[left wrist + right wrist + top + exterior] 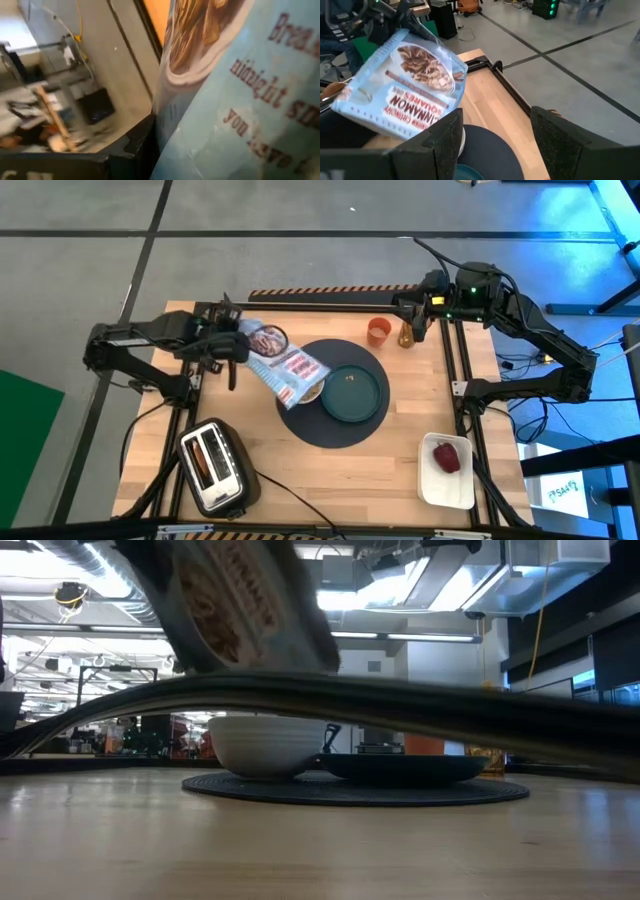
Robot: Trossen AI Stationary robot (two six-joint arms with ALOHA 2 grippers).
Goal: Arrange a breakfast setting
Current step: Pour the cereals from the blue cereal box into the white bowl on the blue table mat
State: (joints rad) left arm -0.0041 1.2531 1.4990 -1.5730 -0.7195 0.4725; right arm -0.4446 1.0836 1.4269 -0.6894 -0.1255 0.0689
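A light-blue cereal bag (285, 362) hangs slanted above the table's middle, with my left gripper (236, 348) shut on it. The bag's lower end (303, 383) hangs over a small white bowl (312, 392), which stands on the dark round mat (335, 430) beside the teal plate (353, 393). The right wrist view shows the bag (405, 95) from the far side, and the low view shows the bowl (265, 743) and plate (400, 768). An orange cup (379, 331) stands near the far edge. My right gripper (495, 145) waits open beside it, touching nothing. My left gripper pinches the cereal bag by its upper end (250, 343), the end toward the table's left. One dark finger (142, 145) lies against the bag's printed face (225, 100). The fingers come from the table's left, slanting down. The bag is lifted clear and tilts down over the bowl.
A silver-black toaster (213, 468) stands at the near left. A white rectangular tray (447, 480) at the near right holds a red fruit (447, 457). In the low view a dark blurred band (350, 700) crosses close to the camera.
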